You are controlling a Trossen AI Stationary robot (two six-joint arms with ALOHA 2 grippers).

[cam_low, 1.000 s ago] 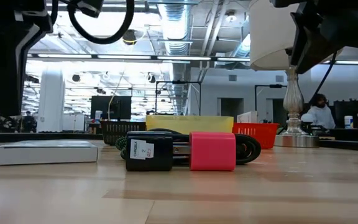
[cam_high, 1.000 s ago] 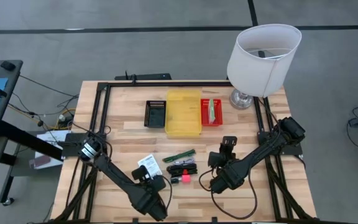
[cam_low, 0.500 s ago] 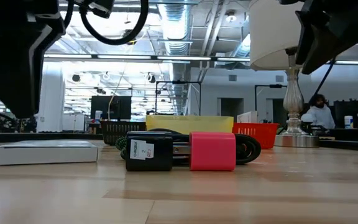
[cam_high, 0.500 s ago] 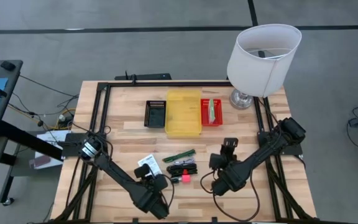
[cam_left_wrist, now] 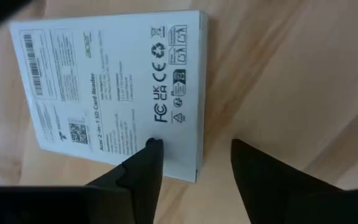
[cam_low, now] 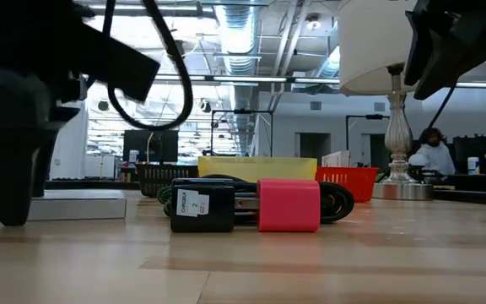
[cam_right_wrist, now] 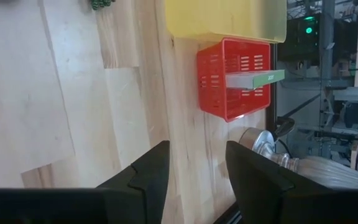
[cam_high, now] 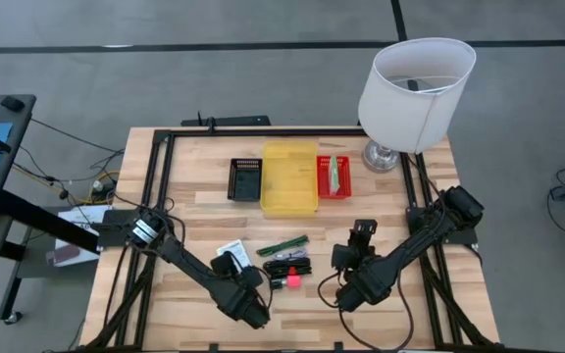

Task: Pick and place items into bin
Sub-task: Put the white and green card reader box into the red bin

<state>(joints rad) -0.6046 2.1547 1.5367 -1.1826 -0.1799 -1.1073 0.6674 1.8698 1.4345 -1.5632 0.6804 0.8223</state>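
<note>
The flat white labelled packet [cam_left_wrist: 110,87] lies flat on the wood, left of centre near the front [cam_high: 233,251]. My left gripper [cam_left_wrist: 194,152] is open and low over it. One finger [cam_left_wrist: 146,163] is over the packet's printed face near a corner, the other [cam_left_wrist: 257,171] over bare wood beside its long edge. A pink-red block [cam_high: 289,281], black clips with cord [cam_high: 287,266] and a thin green stick [cam_high: 282,245] lie at the centre front. A green-striped packet [cam_right_wrist: 253,78] leans in the red basket [cam_right_wrist: 211,81]. My right gripper [cam_right_wrist: 196,162] hangs open over bare wood, right of these [cam_high: 362,231]. My left gripper comes at the white packet from above, its fingers astride the packet's long edge [cam_left_wrist: 199,158] near a corner. I cannot tell whether a fingertip touches the packet or the wood.
At the far middle stand a yellow tray [cam_high: 289,178], a black basket [cam_high: 245,178] and the red basket [cam_high: 333,176]. A white-shaded lamp [cam_high: 415,83] fills the far right corner. A black frame [cam_high: 160,186] edges the table. Bare wood lies between the baskets and the items.
My left gripper has come down toward the table beside the white packet; in the low view it now reaches the table top at the left. The packet has shifted slightly back and to the left; the other items have stayed where they were.
</note>
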